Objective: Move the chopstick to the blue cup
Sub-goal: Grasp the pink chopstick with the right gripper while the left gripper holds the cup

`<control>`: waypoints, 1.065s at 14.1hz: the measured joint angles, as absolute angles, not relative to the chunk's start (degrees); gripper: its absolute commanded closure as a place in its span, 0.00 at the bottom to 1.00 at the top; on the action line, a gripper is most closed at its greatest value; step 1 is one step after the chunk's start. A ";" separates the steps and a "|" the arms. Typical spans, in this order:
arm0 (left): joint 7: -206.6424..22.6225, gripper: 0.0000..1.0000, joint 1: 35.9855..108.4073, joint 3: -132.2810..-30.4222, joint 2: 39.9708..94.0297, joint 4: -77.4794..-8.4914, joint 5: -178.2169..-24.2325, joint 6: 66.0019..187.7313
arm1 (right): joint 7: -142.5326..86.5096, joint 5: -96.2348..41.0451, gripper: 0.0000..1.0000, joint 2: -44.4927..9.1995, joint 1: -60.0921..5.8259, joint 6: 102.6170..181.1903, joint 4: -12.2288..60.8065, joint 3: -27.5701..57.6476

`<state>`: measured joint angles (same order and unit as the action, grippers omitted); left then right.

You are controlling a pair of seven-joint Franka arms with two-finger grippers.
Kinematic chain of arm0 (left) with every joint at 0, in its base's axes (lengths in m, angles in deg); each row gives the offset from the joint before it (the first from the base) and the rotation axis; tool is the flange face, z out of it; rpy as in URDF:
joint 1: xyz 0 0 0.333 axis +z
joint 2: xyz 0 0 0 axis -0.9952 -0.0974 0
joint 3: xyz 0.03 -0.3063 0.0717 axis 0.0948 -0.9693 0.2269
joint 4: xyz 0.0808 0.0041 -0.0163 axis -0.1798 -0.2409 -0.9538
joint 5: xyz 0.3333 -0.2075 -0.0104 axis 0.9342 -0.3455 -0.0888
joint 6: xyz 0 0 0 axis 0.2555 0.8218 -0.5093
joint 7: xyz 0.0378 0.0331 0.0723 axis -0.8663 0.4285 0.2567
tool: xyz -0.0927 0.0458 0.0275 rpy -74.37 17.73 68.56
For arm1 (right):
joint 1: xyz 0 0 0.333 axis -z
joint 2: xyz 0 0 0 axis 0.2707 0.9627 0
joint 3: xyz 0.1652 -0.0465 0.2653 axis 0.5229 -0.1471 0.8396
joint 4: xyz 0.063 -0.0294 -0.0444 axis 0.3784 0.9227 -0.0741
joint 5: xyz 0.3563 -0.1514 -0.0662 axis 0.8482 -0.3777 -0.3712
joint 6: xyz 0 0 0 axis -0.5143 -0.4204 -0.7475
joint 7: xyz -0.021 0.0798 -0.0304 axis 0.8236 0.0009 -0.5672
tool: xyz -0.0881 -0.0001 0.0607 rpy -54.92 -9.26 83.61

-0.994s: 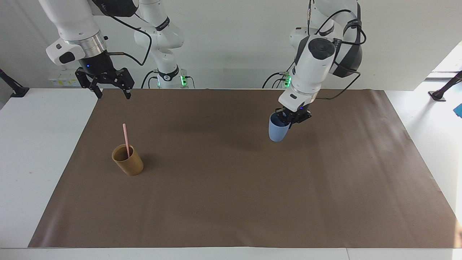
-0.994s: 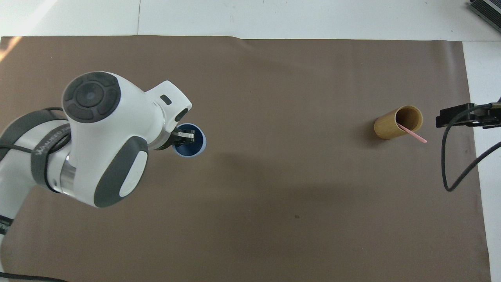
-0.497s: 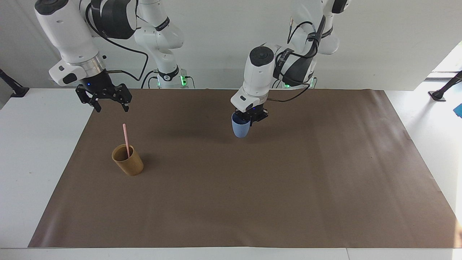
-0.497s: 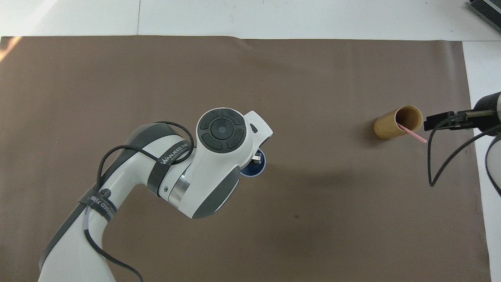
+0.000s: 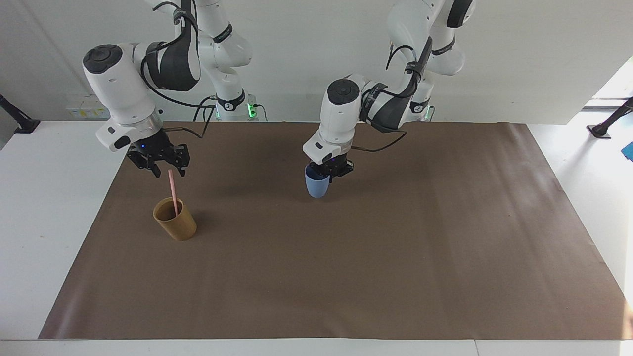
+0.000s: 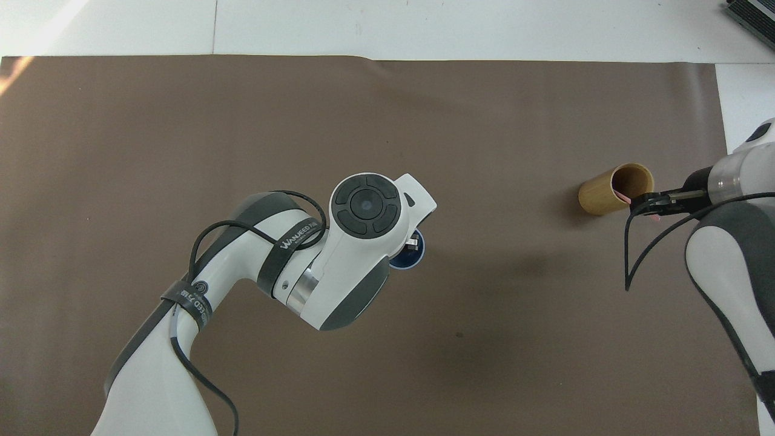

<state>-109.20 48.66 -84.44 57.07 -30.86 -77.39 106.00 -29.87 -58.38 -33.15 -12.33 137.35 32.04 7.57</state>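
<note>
Fingers of the right gripper (image 5: 169,171) straddle the chopstick (image 5: 173,192) tip, unclear whether clamped; the stick stands nearly upright in the tan cup (image 5: 175,218). Left gripper (image 5: 330,174) pinches the blue cup (image 5: 316,186) rim at mid-mat.

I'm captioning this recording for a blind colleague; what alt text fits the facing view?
The left gripper holds a blue cup by its rim at mid-table, while the right gripper is at the top of a pink chopstick standing in a tan cup on a brown mat.
</note>
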 measured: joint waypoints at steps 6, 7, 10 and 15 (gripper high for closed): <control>-109.20 0.91 48.63 -84.42 54.50 -30.81 -76.94 108.56 | -29.75 -59.53 0.87 -33.16 -12.33 137.55 33.73 7.56; -109.20 0.83 48.64 -84.36 54.50 -30.81 -76.92 108.71 | -29.75 -59.79 1.00 -33.16 -12.33 137.56 33.80 7.55; -109.20 0.61 48.65 -84.24 54.37 -30.83 -76.91 108.90 | -29.75 -60.21 1.00 -33.20 -12.31 137.90 33.71 7.45; -110.03 0.00 48.65 -83.96 54.28 -30.70 -76.82 107.97 | -29.75 -60.22 1.00 -33.75 -12.31 134.77 30.08 7.43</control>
<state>-110.03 48.65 -83.96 54.28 -30.70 -76.82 107.97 -29.75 -60.22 -33.75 -12.31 134.77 30.08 7.43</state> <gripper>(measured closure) 0.498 0.912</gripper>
